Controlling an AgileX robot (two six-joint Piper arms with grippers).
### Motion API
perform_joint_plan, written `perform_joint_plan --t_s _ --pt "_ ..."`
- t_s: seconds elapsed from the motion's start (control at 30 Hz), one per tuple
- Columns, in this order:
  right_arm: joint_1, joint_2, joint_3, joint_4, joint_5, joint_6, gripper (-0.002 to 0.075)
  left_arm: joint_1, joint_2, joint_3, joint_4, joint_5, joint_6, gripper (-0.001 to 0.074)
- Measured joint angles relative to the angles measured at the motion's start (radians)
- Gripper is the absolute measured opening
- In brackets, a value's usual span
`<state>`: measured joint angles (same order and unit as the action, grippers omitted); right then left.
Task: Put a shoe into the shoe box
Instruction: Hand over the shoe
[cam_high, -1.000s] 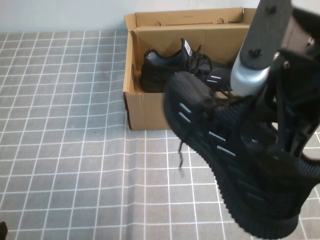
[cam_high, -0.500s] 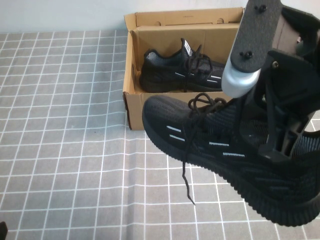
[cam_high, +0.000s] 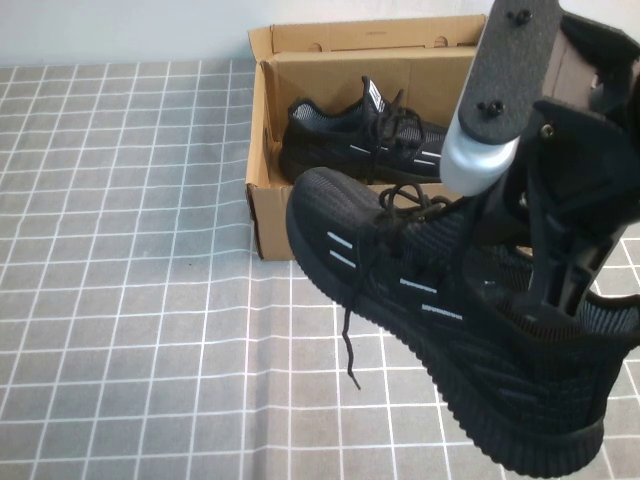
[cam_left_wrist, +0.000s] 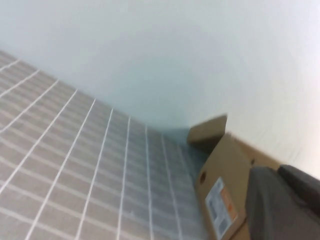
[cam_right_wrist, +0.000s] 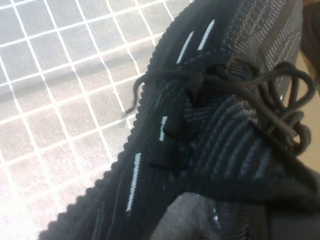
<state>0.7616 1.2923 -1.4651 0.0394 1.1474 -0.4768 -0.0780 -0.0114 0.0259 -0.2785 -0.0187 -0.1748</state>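
Observation:
My right gripper (cam_high: 545, 290) is shut on the heel opening of the shoe (cam_high: 400, 290), a black mesh sneaker with thin white side stripes. It hangs in the air just in front of the shoe box (cam_high: 262, 190), toe towards the box's front left corner, heel low, a lace dangling. The right wrist view shows the shoe's laces and side (cam_right_wrist: 220, 125) close up. The box stands open, with the twin black sneaker (cam_high: 350, 140) lying along its back part. My left gripper (cam_left_wrist: 285, 205) shows only in the left wrist view, beside the box's labelled side (cam_left_wrist: 220, 195).
A grey cloth with a white grid (cam_high: 130, 300) covers the table. The box lid (cam_high: 370, 38) stands up at the back against a pale wall. Open cloth lies left of and in front of the box.
The held shoe has swung: its toe moved left and down towards the box's front left corner, then rose slightly while the heel dropped. The dangling lace swung along.

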Motion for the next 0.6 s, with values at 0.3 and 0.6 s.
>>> perform_joint_plan --t_s 0.3,0.6 --pt "0.0 0.012 0.0 0.01 -0.009 0.018 -0.0006 -0.011 0.039 -0.106 -0.029 0.188 -0.072 0.0" --pt "0.0 0.041 0.0 0.01 -0.015 0.018 -0.0006 -0.114 0.443 -0.429 -0.026 0.521 0.15 -0.0001"
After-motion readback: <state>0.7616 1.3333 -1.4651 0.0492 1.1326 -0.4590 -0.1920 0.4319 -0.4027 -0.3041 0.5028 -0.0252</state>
